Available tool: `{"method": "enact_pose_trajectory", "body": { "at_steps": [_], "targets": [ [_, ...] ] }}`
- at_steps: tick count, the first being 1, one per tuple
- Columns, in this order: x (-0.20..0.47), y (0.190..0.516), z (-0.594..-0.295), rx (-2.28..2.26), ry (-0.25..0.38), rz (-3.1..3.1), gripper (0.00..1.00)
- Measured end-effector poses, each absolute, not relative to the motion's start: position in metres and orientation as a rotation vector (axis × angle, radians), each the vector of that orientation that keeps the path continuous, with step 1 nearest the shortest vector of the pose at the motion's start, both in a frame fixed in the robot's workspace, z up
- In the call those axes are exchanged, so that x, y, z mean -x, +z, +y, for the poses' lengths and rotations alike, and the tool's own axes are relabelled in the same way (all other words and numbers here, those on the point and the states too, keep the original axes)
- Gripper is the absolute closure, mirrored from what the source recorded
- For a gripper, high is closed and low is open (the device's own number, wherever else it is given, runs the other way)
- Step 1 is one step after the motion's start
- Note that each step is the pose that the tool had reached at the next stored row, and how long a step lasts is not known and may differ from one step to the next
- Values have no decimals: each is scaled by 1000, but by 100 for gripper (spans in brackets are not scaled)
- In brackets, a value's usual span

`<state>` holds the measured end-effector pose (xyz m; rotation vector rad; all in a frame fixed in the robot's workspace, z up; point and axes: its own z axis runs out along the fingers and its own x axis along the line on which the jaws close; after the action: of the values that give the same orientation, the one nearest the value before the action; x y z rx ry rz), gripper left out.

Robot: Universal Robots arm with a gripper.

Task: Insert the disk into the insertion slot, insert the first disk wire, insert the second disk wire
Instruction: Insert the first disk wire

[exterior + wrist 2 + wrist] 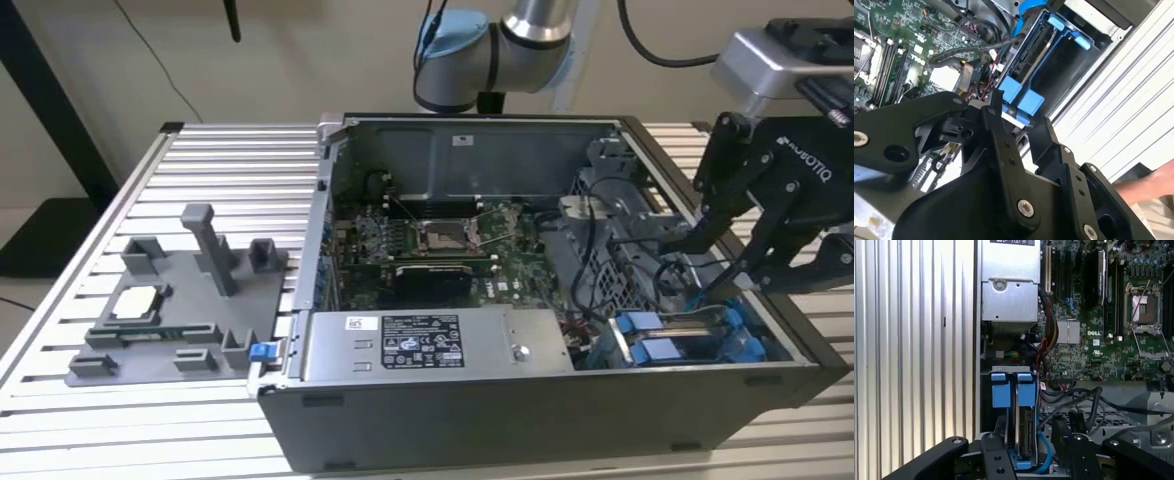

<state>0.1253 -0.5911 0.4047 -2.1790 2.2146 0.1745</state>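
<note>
The disk [694, 322] stands on edge inside the insertion slot [754, 342], at the near right corner of the open computer case. Its blue carrier tabs [1013, 390] stick out at one end, and its metal body [1025, 432] runs down between the cage walls. In the second wrist view the disk [1038, 47] lies deep in the slot [1074, 65]. My gripper [727, 262] hovers just above the disk, open, fingers to either side of it [1036, 460] [1016, 122]. A blue cable [1045, 452] and black wires [1074, 405] run beside the slot; their ends are hidden.
A silver power supply box [427, 345] sits along the case's front wall, with the motherboard [441, 240] behind it. A grey fixture [174, 310] holding parts stands on the slatted table [134, 420] at the exterior view's left. A hand [1159, 182] shows beyond the case.
</note>
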Motion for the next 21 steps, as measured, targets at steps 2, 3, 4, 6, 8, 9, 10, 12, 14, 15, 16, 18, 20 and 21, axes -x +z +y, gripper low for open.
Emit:
{"method": "enact_pose_trajectory", "body": {
  "at_steps": [2,3,4,6,8,9,10,12,14,15,16,18,20,21],
  "targets": [
    [-125,406,-589,2179,175,2214,0],
    [-125,406,-587,2179,174,2214,0],
    [-125,406,-585,2178,172,2214,0],
    [-125,406,-581,2176,167,2211,0],
    [-124,406,-574,2174,162,2208,0],
    [-123,406,-571,2174,159,2208,0],
    [-123,406,-568,2173,157,2206,0],
    [-122,406,-560,2172,154,2205,0],
    [-122,406,-555,2170,150,2203,0],
    [-122,406,-552,2170,148,2202,0],
    [-122,406,-550,2169,147,2202,0],
    [-121,406,-547,2168,144,2200,0],
    [-121,406,-547,2168,144,2200,0],
    [-121,406,-547,2168,144,2200,0]
  ]
}}
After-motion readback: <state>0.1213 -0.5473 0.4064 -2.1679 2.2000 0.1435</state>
